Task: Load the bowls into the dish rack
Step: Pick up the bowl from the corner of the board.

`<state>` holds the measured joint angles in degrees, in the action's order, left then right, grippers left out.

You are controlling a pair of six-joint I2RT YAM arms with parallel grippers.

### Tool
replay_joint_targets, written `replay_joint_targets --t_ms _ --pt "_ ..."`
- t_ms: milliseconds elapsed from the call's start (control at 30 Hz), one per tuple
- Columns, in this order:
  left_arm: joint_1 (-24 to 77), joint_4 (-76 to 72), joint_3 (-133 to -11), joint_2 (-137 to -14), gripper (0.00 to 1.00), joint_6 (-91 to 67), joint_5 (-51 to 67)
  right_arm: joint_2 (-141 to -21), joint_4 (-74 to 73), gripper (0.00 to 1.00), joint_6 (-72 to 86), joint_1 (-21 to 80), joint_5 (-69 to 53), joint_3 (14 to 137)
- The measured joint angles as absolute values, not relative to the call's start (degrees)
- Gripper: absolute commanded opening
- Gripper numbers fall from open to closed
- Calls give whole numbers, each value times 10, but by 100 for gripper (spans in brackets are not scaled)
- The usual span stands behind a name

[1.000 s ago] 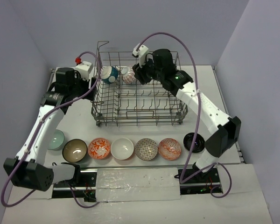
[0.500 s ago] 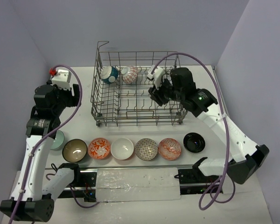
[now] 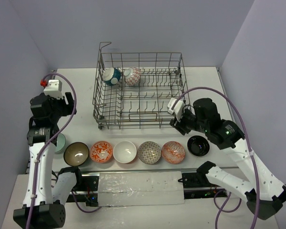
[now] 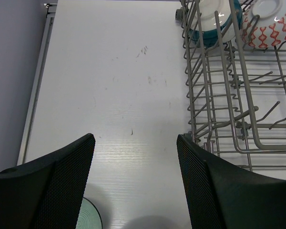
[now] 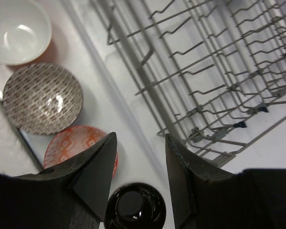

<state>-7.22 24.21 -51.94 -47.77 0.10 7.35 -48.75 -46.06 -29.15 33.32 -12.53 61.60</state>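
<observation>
A teal bowl (image 3: 111, 76) and a red-patterned bowl (image 3: 132, 76) are sitting in the far left corner of the dish rack (image 3: 140, 102). Seven more bowls (image 3: 125, 151) are waiting in a row along its near side. The left gripper (image 4: 135, 143) and right gripper (image 5: 139, 143) are hovering empty, jaws spread.

- The pale green bowl (image 3: 60, 142) sits half hidden behind the left arm (image 3: 38, 160).
- From the left wrist, the teal bowl (image 4: 213, 21) and the red-patterned bowl (image 4: 269, 24) beside it run off the top edge.
- From the right wrist, the black bowl (image 5: 136, 207) is clipped at the bottom.
</observation>
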Motion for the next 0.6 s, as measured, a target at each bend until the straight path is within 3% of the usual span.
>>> replay_joint_targets --t_ms 400,600 --pt "-124 234 -517 -495 75 -9 81 -524 -584 52 -405 348 -272 610" --pt "-136 230 -517 -522 74 -12 90 -579 -618 51 -415 441 -276 611"
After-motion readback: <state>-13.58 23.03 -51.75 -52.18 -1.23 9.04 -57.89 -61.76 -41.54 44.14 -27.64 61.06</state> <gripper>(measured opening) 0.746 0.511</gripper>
